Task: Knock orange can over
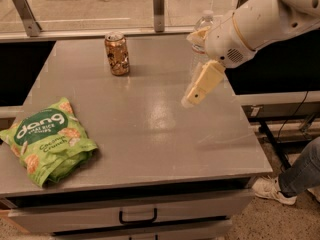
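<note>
The orange can (117, 54) stands upright at the back left-centre of the grey table (150, 134). It is orange-gold with a dark speckled pattern and a silver top. My gripper (193, 68) has come in from the upper right on a white arm (260, 19) and hangs over the back right of the table, well to the right of the can and apart from it. Its two cream fingers (201, 83) are spread open and hold nothing. The gripper hides most of the clear water bottle (206, 18).
A green bag of rice chips (47, 141) lies at the table's front left. A glass barrier with metal posts (159, 4) runs along the back edge. A person's leg and white shoe (272, 190) are at the lower right. A drawer handle (137, 218) is below the table front.
</note>
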Motion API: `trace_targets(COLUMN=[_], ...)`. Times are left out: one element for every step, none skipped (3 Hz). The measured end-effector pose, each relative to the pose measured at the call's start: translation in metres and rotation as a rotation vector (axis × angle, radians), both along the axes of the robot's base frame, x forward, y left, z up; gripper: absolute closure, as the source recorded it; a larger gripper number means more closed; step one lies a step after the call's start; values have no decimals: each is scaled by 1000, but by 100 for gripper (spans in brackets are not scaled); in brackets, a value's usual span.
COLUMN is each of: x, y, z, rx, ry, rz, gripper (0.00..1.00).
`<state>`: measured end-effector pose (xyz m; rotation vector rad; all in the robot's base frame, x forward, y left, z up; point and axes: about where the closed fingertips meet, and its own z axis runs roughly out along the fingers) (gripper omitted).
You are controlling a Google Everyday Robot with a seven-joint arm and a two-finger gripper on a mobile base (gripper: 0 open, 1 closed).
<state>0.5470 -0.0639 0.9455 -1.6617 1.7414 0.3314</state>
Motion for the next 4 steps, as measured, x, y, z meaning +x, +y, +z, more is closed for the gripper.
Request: trace_targets(x=[0,3,27,70], y=[0,8,43,85], z=[0,0,-11,-20], rx=[0,30,128,250], ry=[0,-18,-25,-41], rz=[0,-6,-2,0], gripper=[0,0,0,0])
